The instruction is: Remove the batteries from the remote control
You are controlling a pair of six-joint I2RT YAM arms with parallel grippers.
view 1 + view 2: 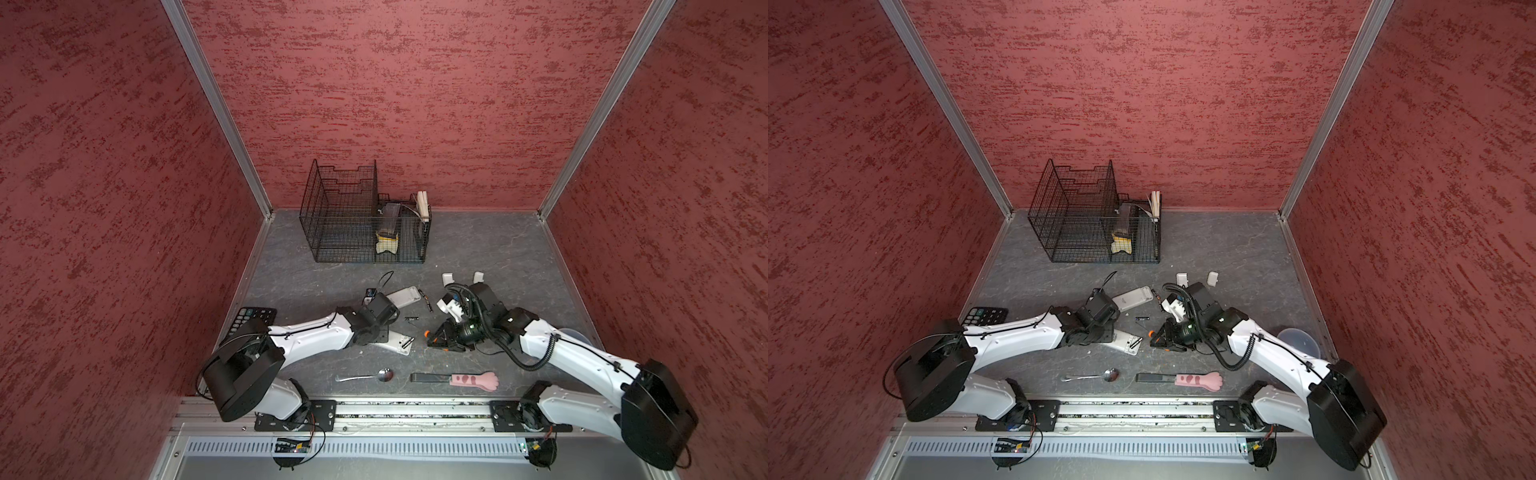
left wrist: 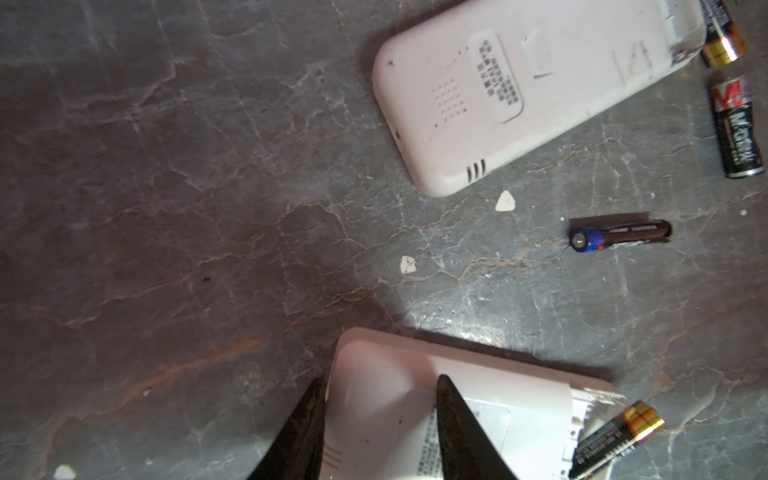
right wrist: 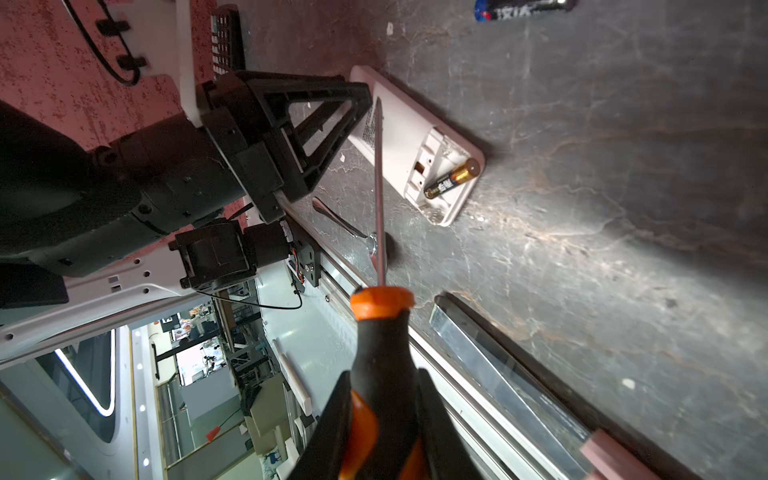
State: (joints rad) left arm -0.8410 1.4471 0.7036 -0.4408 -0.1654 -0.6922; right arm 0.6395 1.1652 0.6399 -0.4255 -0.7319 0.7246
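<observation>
Right wrist view: battery [image 3: 453,178] centre-right in remote control [image 3: 411,141], probably light, slick, rolls; grab mid-body; right fingers [image 3: 436,415] pinch screwdriver [image 3: 382,345]; left fingers [image 3: 307,85] straddle remote control, grip unclear.

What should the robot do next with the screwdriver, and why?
Probably lower the screwdriver tip to the last battery and lever it out. The right gripper holds the screwdriver pointing over the near remote, whose open compartment holds that battery; three other batteries lie loose on the table. The left gripper rests on that remote, seemingly steadying it.
</observation>
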